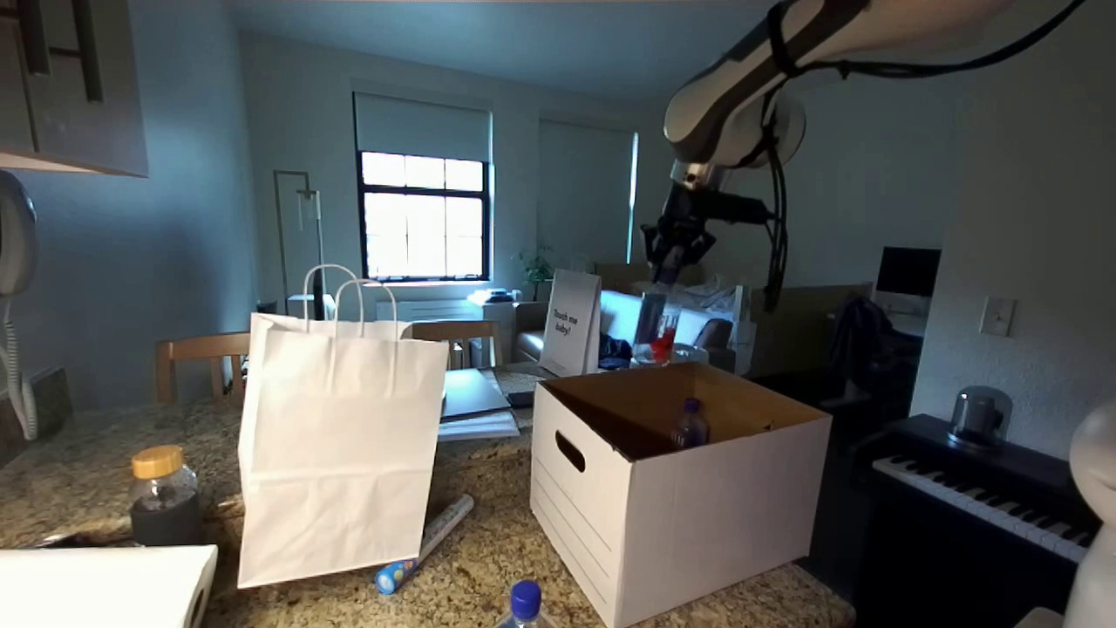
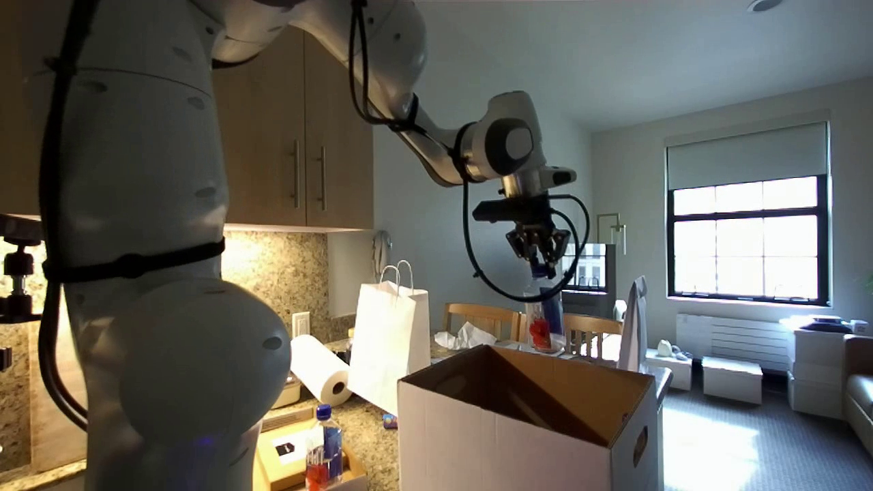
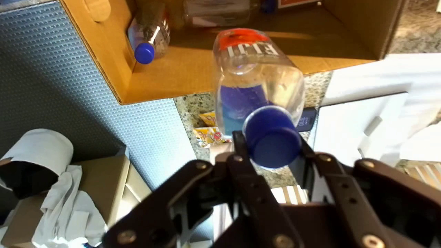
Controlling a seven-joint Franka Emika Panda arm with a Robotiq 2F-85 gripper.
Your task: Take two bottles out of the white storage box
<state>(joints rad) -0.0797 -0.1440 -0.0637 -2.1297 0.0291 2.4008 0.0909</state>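
My gripper (image 3: 271,142) is shut on the blue cap of a clear bottle (image 3: 258,72), one finger on either side. In both exterior views this bottle (image 1: 652,330) hangs upright from the gripper (image 2: 543,264), higher than the white storage box (image 1: 724,515). Seen from the wrist, its body overlaps the box's brown rim. Inside the box stands a capped bottle (image 3: 150,38) near a corner, and a further bottle (image 3: 218,12) lies on its side, partly cut off by the frame. Outside the box, a blue-capped bottle (image 2: 326,447) stands upright by a cardboard tray.
A tall white paper bag (image 1: 340,453) stands beside the box on the granite counter. Around it are a marker-like tube (image 1: 427,542), a laptop (image 1: 473,391), a standing sign (image 1: 571,323) and a paper towel roll (image 2: 320,372). The box sits near the counter's edge.
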